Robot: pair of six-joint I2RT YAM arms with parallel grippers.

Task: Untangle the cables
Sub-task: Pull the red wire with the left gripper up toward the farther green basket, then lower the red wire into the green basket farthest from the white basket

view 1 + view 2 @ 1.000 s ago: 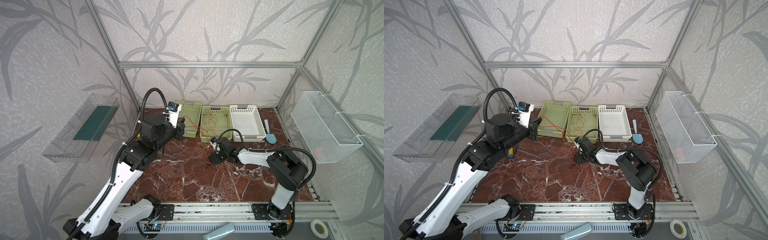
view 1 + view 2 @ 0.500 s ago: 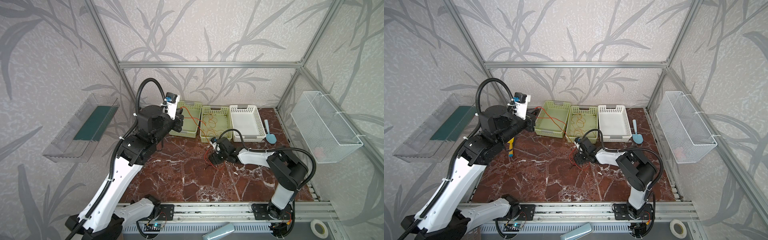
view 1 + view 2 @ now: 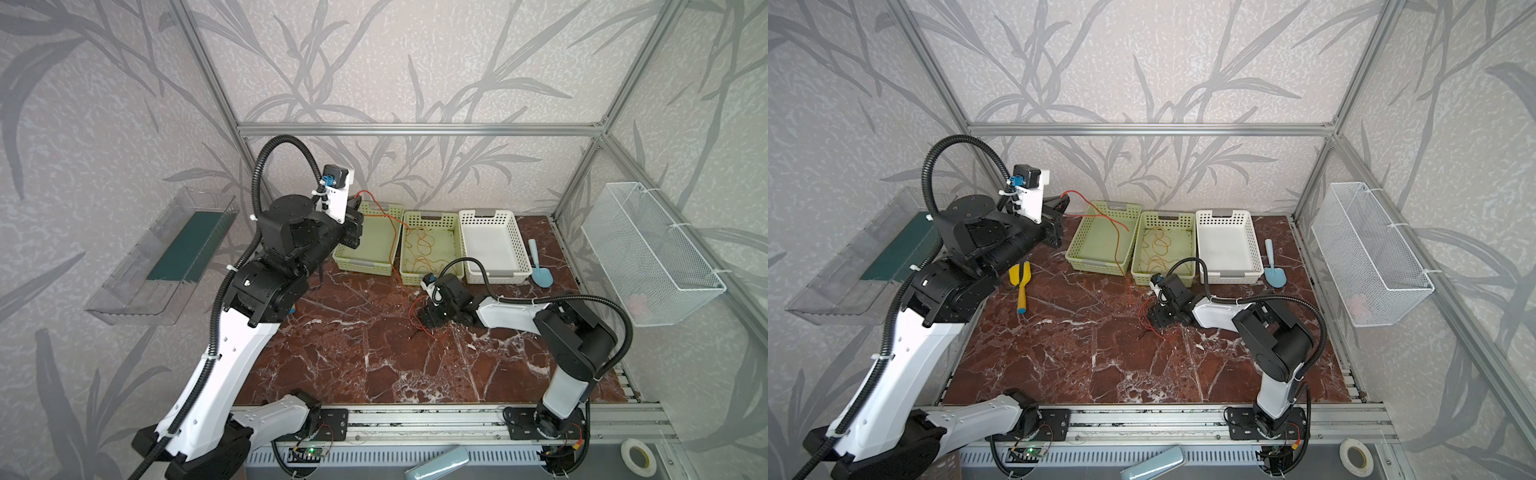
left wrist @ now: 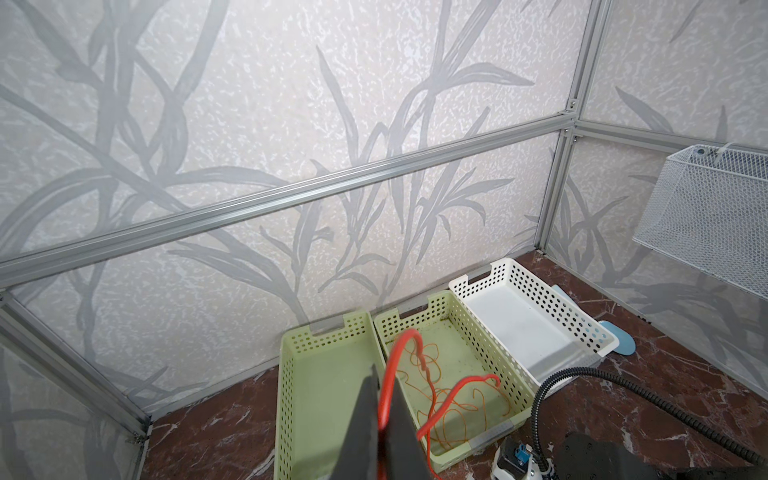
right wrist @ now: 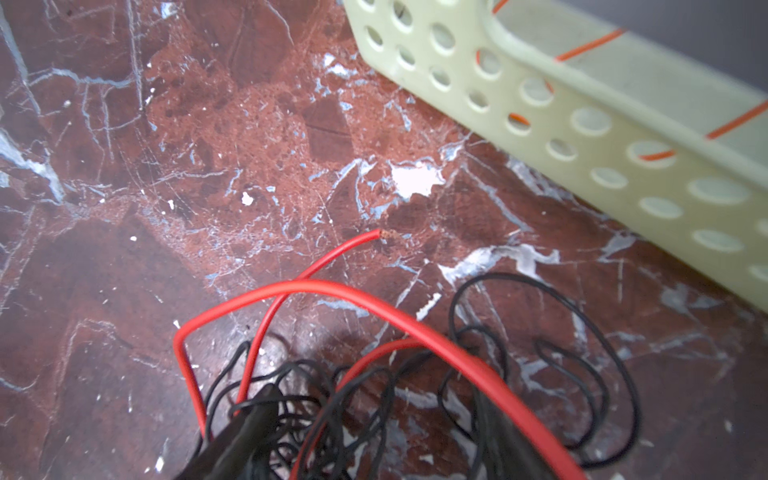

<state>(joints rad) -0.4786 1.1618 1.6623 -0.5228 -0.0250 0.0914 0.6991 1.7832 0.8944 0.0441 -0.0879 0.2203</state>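
With my left gripper point(image 4: 384, 386) clamped on the red cable point(image 4: 394, 361), I should draw it up slowly while my right gripper point(image 5: 374, 449), jaws apart, pins the black cable point(image 5: 299, 401).

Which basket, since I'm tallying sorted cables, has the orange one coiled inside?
The middle basket, pale green: the orange cable loops on its floor. The green basket left of it and the white basket right of it hold none.

Legible text: none in any view.
White basket point(image 3: 478, 276): front label holder is blank.
Circuit board point(image 3: 309, 451): markings too small to read.
Right arm point(image 3: 509, 316): unmarked casing.
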